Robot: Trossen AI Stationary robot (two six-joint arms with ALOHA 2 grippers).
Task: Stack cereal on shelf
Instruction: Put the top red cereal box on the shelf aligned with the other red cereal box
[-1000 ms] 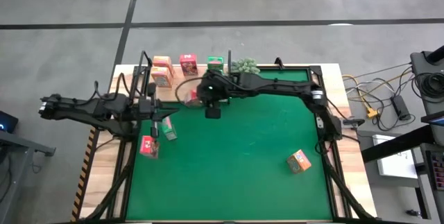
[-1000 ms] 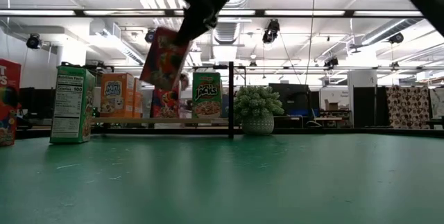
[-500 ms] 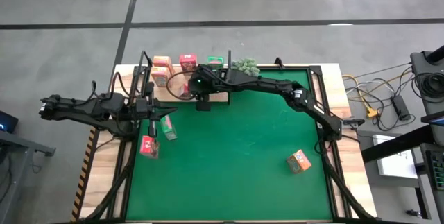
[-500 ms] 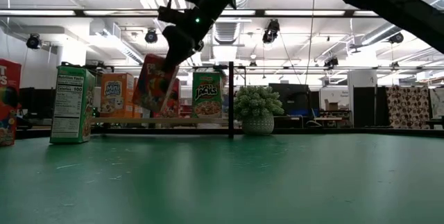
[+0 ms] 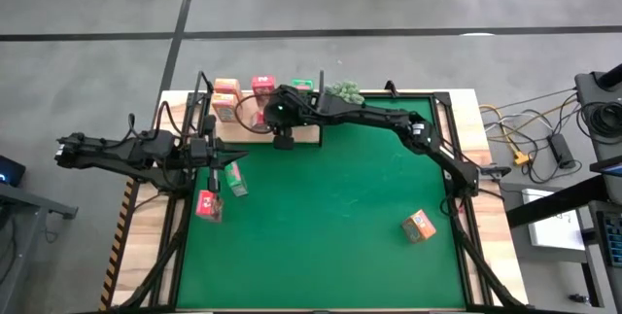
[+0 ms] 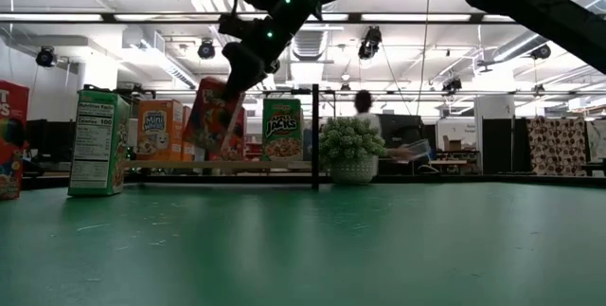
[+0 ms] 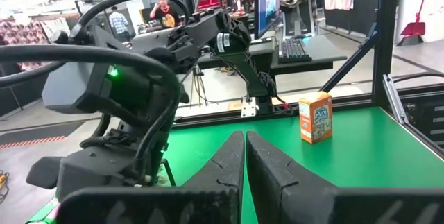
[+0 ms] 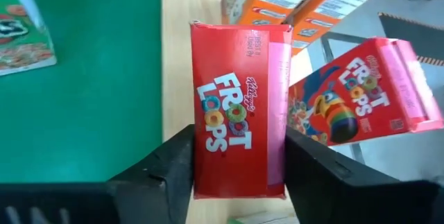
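Observation:
My right gripper (image 8: 239,156) reaches over the shelf (image 5: 309,137) at the table's far left and is shut on a red cereal box (image 6: 216,117). On the shelf's wooden board (image 6: 275,166) stand two orange boxes (image 6: 159,128), a second red box (image 8: 361,99) and a green box (image 6: 281,128). On the green mat stand a green box (image 5: 236,186), a red box (image 5: 207,205) and an orange box (image 5: 419,225). My left gripper (image 7: 245,161) is shut on nothing and waits at the table's left side. My right gripper pinches the red box by its two broad sides (image 8: 277,156) between its two fingers (image 8: 177,161), close to the box's upper end. The fingers slant down from the near right. The box hangs tilted just over the board; whether its lower corner (image 6: 194,145) touches the board, I cannot tell.
A bushy plant in a pot (image 6: 351,153) stands just right of the shelf's black upright (image 6: 314,135). The mat's middle (image 5: 340,197) is bare. A person (image 6: 363,105) shows in the room behind the table.
My right gripper has moved toward the table's far left and down to the shelf. The red box has come down with it, still tilted, from above the standing boxes to their level just over the board.

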